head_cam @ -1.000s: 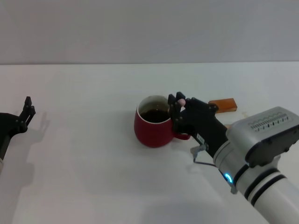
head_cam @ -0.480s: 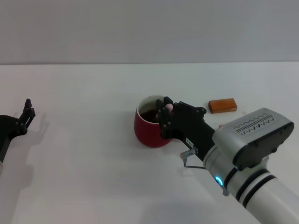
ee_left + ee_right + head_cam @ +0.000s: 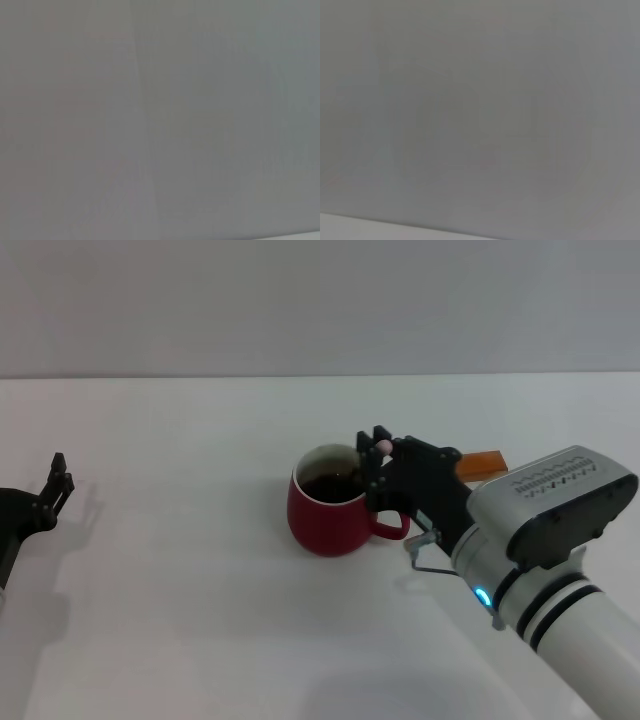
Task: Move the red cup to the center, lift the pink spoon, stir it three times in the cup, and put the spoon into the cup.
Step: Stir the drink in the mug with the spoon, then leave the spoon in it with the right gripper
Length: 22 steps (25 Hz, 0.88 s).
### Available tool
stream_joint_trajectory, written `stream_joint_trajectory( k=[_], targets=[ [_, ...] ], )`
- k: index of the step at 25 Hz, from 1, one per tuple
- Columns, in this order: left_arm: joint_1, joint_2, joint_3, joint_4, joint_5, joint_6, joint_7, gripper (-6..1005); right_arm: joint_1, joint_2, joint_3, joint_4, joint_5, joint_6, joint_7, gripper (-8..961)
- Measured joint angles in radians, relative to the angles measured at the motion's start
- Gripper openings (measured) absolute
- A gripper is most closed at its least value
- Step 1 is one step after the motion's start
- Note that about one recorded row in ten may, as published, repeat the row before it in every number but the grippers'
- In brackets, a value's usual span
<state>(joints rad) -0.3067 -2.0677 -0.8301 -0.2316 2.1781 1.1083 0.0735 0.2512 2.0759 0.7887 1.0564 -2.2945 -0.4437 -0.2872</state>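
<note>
Near the middle of the white table, slightly toward its right side, stands the red cup, upright, with dark liquid inside and its loop handle turned toward the right edge. Over the cup's right rim sits the right gripper, its black fingers closed on the pink spoon, of which only the pale pink tip of the handle shows between the fingertips; the rest of the spoon is hidden behind the fingers, and whether its bowl reaches the liquid cannot be told. Behind this gripper the right arm runs down toward the table's near right corner, its grey wrist housing showing a small blue light. Just behind the gripper's body, toward the far right of the table, an orange-brown wooden block lies flat, partly covered by the arm. By the left edge of the table, well apart from the cup, the left gripper hovers with its two black fingers wide open and nothing between them. Both wrist views show only a blank grey surface.
</note>
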Motion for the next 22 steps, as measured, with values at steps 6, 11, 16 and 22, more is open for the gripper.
stream_joint_trajectory(
  k=[6, 11, 16, 22],
  targets=[
    [0.000, -0.001, 0.000, 0.000, -0.003, -0.002, 0.001, 840, -0.026, -0.004, 0.013, 0.011, -0.006, -0.001, -0.001, 136],
    [0.000, -0.001, 0.000, 0.000, -0.003, -0.002, 0.000, 840, -0.053, -0.005, -0.005, 0.034, -0.007, 0.002, -0.001, 135],
    [0.000, -0.002, 0.000, -0.003, -0.002, -0.002, 0.000, 840, -0.052, -0.003, -0.030, 0.043, -0.008, 0.004, -0.001, 135],
    [0.000, -0.002, 0.002, -0.007, 0.001, -0.001, 0.000, 840, -0.010, -0.001, -0.048, 0.031, -0.008, 0.007, 0.001, 136]
  ],
)
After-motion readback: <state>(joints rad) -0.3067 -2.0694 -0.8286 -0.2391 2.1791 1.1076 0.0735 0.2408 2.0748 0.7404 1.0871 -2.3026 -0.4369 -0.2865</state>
